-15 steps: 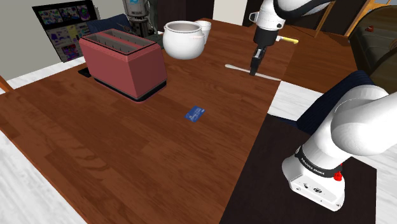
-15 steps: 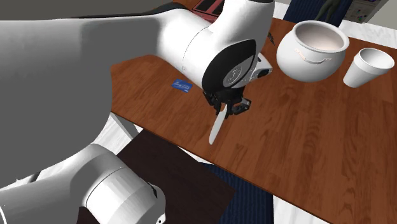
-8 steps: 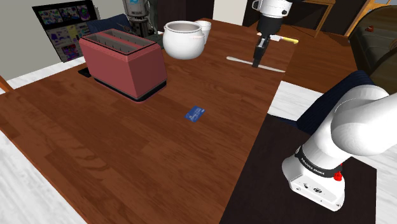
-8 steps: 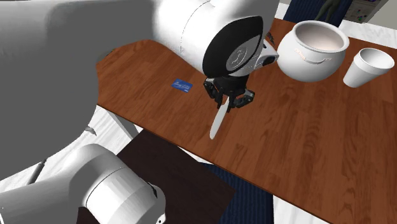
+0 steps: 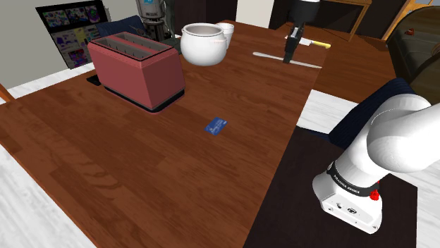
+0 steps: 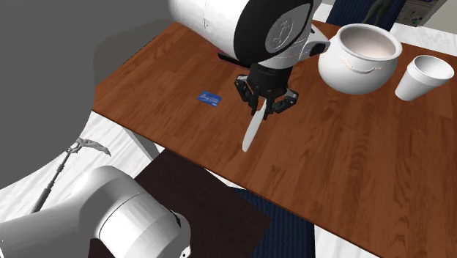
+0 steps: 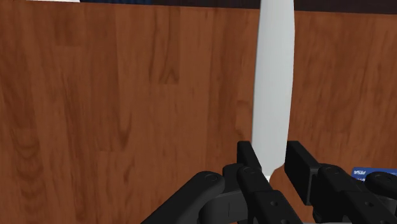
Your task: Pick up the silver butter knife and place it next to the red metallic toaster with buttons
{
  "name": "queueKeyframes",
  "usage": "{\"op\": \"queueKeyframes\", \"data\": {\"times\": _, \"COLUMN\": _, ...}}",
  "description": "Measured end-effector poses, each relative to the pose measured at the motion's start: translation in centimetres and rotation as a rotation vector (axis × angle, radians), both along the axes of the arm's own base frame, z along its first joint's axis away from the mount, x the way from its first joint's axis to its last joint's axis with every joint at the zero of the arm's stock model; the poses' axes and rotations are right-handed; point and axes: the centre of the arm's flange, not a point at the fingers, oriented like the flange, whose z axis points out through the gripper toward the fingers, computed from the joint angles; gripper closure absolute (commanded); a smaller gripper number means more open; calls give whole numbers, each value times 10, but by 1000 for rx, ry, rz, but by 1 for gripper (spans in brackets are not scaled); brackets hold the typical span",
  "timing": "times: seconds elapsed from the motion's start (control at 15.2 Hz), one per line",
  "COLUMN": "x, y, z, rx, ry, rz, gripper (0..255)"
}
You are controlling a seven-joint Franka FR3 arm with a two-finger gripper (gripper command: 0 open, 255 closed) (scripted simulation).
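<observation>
A pale grey butter knife (image 5: 271, 56) hangs level above the wooden table (image 5: 141, 162), clasped near its middle by my black gripper (image 5: 290, 53), which is shut on it. From the second exterior view the knife (image 6: 253, 133) points down out of the gripper (image 6: 265, 110), over the table's near edge. In the wrist view the blade (image 7: 272, 89) runs straight out from between the fingers (image 7: 250, 162) of the gripper (image 7: 275, 168). The red toaster (image 5: 137, 70) stands far off toward the shoulder view's left, on a dark base.
A white two-handled pot (image 5: 203, 44) and a white cup (image 5: 225, 29) stand between toaster and gripper. A small blue card (image 5: 216, 125) lies mid-table. A yellow-handled object (image 5: 321, 44) lies behind the gripper. The table edge runs by my stand (image 5: 352, 197).
The gripper has risen with the knife in it, lifting it off the table; in the shoulder view both moved upward and slightly right. The toaster, pot and card have not moved.
</observation>
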Motion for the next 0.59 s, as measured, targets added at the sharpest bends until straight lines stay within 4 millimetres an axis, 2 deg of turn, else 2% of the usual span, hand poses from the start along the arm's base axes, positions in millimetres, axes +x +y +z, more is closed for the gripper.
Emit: {"op": "queueKeyframes", "data": {"times": 0.59, "x": 1, "y": -1, "z": 47, "rx": 0, "ry": 0, "rz": 0, "gripper": 255}}
